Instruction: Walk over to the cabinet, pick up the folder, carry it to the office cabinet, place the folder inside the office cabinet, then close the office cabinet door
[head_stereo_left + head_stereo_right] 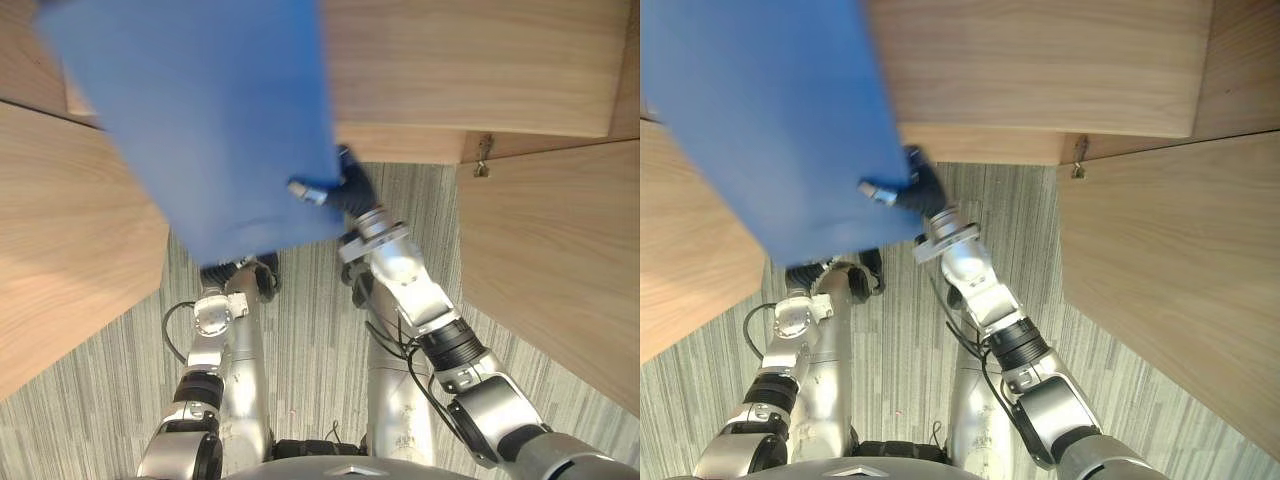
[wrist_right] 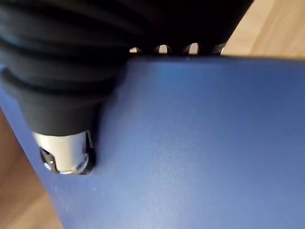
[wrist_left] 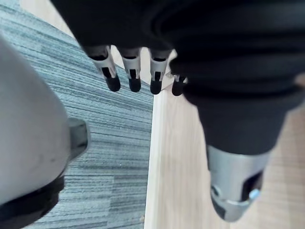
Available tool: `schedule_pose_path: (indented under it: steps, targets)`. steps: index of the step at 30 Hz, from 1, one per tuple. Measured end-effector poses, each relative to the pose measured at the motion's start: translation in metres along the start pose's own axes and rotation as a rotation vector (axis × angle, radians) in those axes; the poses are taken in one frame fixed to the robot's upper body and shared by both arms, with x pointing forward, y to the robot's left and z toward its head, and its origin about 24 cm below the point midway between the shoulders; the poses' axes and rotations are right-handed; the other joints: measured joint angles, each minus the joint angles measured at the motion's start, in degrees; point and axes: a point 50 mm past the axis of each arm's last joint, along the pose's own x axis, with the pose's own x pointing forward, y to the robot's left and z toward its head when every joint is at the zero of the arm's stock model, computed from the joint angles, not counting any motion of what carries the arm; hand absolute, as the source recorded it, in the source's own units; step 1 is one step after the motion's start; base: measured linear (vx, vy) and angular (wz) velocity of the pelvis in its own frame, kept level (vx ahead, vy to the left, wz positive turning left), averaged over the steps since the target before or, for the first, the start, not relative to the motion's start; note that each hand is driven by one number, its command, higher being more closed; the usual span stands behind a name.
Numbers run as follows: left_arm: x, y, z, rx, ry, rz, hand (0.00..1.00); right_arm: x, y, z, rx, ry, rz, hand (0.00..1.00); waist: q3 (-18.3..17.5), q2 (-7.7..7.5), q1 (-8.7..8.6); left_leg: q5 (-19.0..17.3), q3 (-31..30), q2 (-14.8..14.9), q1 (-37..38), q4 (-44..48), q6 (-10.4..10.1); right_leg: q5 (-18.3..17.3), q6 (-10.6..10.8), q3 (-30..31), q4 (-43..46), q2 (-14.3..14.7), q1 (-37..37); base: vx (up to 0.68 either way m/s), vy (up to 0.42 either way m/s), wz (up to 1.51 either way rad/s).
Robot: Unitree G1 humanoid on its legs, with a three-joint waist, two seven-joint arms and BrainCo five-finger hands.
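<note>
The blue folder (image 1: 210, 120) is held up high at the left, tilted, in front of the wooden cabinet (image 1: 470, 60). My right hand (image 1: 348, 190) grips its lower right corner. In the right wrist view the thumb (image 2: 66, 157) presses on the folder's blue face (image 2: 200, 143), and the fingers (image 2: 163, 48) curl over its far edge. My left hand (image 1: 240, 272) hangs low under the folder, apart from it. Its fingers (image 3: 112, 76) are straight and hold nothing, above carpet and a wooden edge.
A wooden door panel (image 1: 560, 260) stands open at the right, with a metal hinge (image 1: 483, 155) at its upper corner. Another wooden panel (image 1: 70, 240) slants in at the left. Grey striped carpet (image 1: 310, 340) runs between them.
</note>
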Motion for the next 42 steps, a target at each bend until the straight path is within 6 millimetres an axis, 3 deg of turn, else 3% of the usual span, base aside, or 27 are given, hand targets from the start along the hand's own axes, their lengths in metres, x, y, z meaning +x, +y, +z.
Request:
schedule_pose_path:
  steps: [7,16,23,27,33,34,42]
  targets:
    - [0.000,0.003,0.005,-0.049,-0.015,0.054,0.00,0.016,-0.056,0.015,0.271,-0.062,-0.358,1.00,0.09,-0.07,0.06,-0.12,-0.02,0.53,-0.84,0.09,-0.21,-0.36,-0.21,-0.28,0.43,0.19,-1.12,-0.02,-0.032,-0.03]
    - [-0.002,-0.003,0.005,-0.077,-0.010,0.072,0.00,0.032,-0.090,0.024,0.481,-0.115,-0.587,1.00,0.07,-0.09,0.06,-0.11,-0.22,0.60,-1.04,0.10,-0.21,-0.45,-0.35,-0.51,0.37,0.19,-1.18,-0.05,-0.021,0.00]
    - [-0.005,-0.003,0.007,-0.101,-0.011,0.100,0.00,0.054,-0.088,0.017,0.707,-0.053,-0.650,1.00,0.03,-0.09,0.08,-0.09,-0.34,0.68,-1.12,0.03,-0.19,-0.38,-0.38,-0.67,0.04,0.28,-1.07,-0.06,-0.021,-0.01]
    - [-0.006,-0.005,0.005,-0.132,0.013,0.118,0.00,0.068,-0.078,0.020,0.838,-0.039,-0.658,1.00,-0.01,-0.04,-0.05,-0.03,-0.58,0.81,-1.10,-0.04,-0.23,-0.25,-0.52,-0.92,-0.28,0.45,-0.79,-0.06,-0.026,0.00]
    - [-0.008,-0.009,0.001,-0.170,0.050,0.141,0.00,0.074,-0.062,0.014,1.002,0.025,-0.746,1.00,-0.08,-0.02,0.10,0.84,-1.29,0.69,0.40,-1.65,-0.78,0.12,-0.98,-1.78,-1.75,0.50,1.13,-0.06,-0.044,0.05]
    - [-0.008,-0.009,0.001,-0.177,0.055,0.146,0.00,0.073,-0.058,0.013,1.037,0.031,-0.764,0.00,-0.17,-0.02,0.13,1.24,-1.29,0.57,0.68,-2.34,-0.99,0.25,-1.14,-1.85,-2.13,0.49,1.30,-0.07,-0.064,0.04]
    - [-0.009,-0.014,-0.001,-0.189,0.071,0.154,0.00,0.073,-0.055,0.013,1.127,0.043,-0.853,0.00,-0.23,0.01,0.20,2.93,-2.34,0.45,1.95,-4.84,-1.99,0.68,-2.05,-3.27,-3.62,0.60,2.83,-0.06,-0.065,0.07]
